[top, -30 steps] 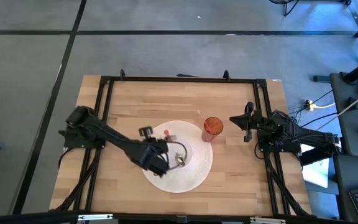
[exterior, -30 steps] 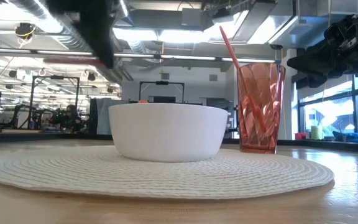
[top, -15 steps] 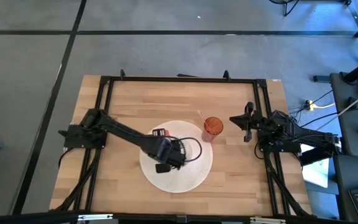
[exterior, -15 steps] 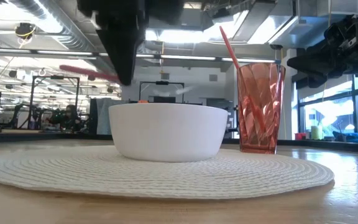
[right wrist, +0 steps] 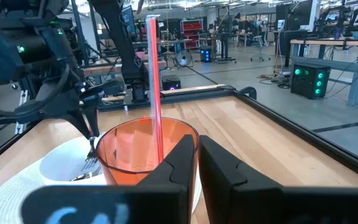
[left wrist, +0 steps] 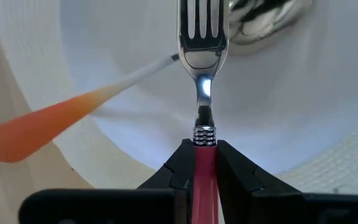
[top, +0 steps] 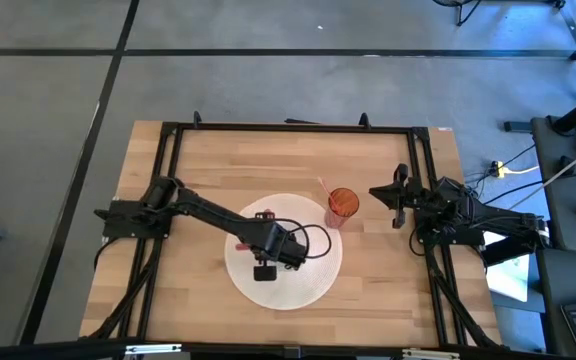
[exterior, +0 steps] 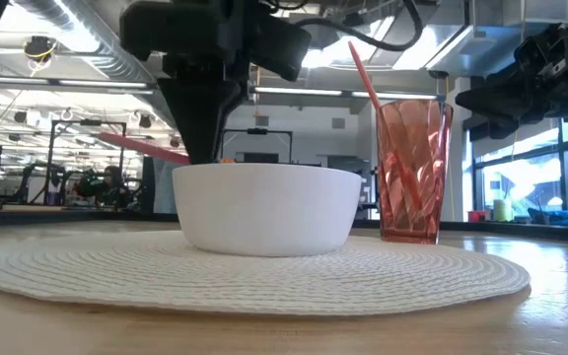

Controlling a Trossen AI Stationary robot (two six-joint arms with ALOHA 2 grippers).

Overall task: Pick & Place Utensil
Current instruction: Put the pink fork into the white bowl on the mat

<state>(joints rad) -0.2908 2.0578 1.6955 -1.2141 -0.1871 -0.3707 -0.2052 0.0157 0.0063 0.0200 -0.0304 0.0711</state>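
Left gripper (left wrist: 205, 163): closed on the red handle of a fork (left wrist: 202, 43); hanging over the white bowl (exterior: 264, 208) at the middle of the table (top: 198, 180).
Fork: held by the handle, tines out over the bowl's inside, metal neck and tines clear of the fingers; in the right wrist view tines (right wrist: 91, 164) below the bowl's rim.
Bowl: on the round woven mat (exterior: 245, 276), mid-table; left arm's wrist covers most of it in the high view.
Inside the bowl: an orange-handled utensil (left wrist: 55, 118), handle sticking out past the rim on the left; a shiny metal piece (left wrist: 260, 15) at the far side of the bowl, cut off by the frame edge, kind not made out.
Cup (top: 342, 206): red see-through plastic, upright, just right of the bowl at the mat's far right edge; a red straw (right wrist: 155, 93) leaning inside it.
Right gripper (right wrist: 197, 163): at the right side of the table, level with the cup and just right of it; fingers drawn near together, nothing between them.
Obstructions: cup fills the right wrist view's centre and blocks part of the bowl; left arm's cable (top: 313, 240) loops over the bowl.
Background: workshop benches and monitors beyond the table, out of reach.
Writing: none legible.
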